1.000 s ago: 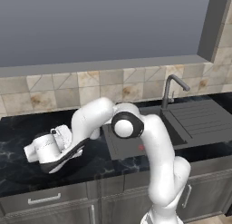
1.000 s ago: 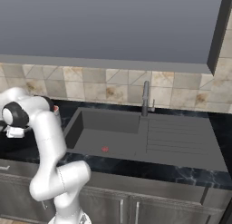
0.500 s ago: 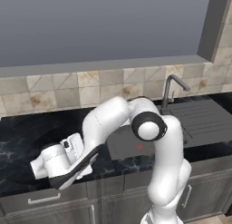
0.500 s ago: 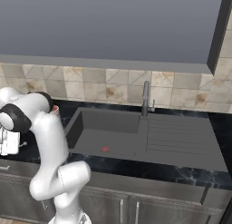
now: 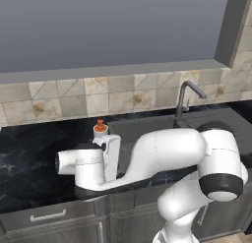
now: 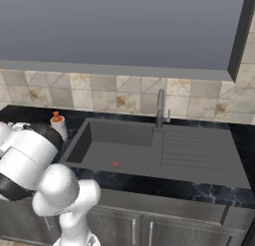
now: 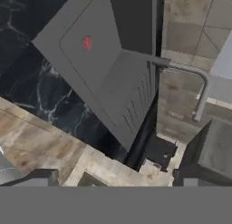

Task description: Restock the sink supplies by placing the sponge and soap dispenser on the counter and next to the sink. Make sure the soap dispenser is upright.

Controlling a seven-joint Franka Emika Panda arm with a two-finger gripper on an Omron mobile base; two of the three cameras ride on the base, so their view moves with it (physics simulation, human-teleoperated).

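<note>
In the left base view the counter (image 5: 34, 161) runs as a bare black stretch at far left, from the tiled wall (image 5: 64, 97) down to its front edge above the grey drawer fronts (image 5: 47, 218). The robot's arm (image 5: 162, 156) lies low and across that front edge, its hand end (image 5: 83, 163) pointing right over the slab.

Just behind the hand stands the soap dispenser (image 5: 100, 131), upright on the counter, its long axis vertical and its orange pump top uppermost. In the right base view the same bottle (image 6: 58, 125) sits just beside the left rim of the sink (image 6: 124, 150), between that rim and the arm's shoulder, near the wall.

Further right the basin is a deep recess with a small red spot on its floor; its ribbed drainboard (image 6: 191, 150) slopes off to the right, and the faucet (image 6: 160, 108) rises at the back edge.

The pincer (image 7: 115, 177) stands wide apart with nothing between its tips; in the hand view it looks over the sink, tilted. The sponge cannot be made out.
</note>
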